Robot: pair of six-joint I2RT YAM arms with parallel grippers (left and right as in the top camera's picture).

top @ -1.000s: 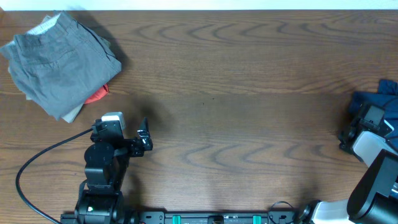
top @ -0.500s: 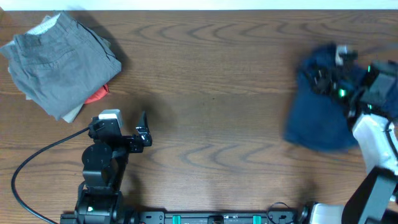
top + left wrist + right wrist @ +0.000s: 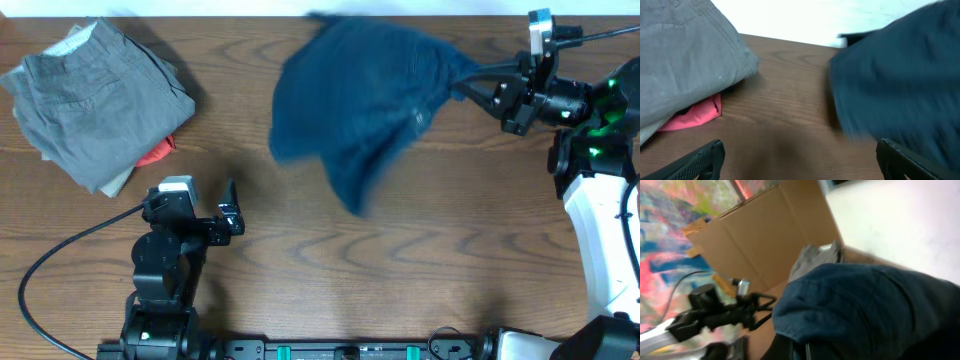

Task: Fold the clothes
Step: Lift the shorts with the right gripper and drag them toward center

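The dark navy blue shorts (image 3: 365,95) are in the air over the far middle of the table, blurred by motion and spread out to the left. My right gripper (image 3: 475,82) is shut on one edge of them at the far right. In the right wrist view the blue cloth (image 3: 865,310) fills the lower middle and right and covers the fingers. In the left wrist view the shorts (image 3: 900,85) show blurred at the right. My left gripper (image 3: 232,215) is open and empty at the near left, its fingertips (image 3: 707,155) wide apart above bare wood.
A folded pile of grey-khaki shorts (image 3: 95,100) with an orange garment (image 3: 158,152) under it lies at the far left corner, also in the left wrist view (image 3: 685,60). A black cable (image 3: 60,265) loops at the near left.
My right arm has swung from the right edge up and to the far side, flinging the navy shorts leftward over the table's middle. The left arm has stayed in place.
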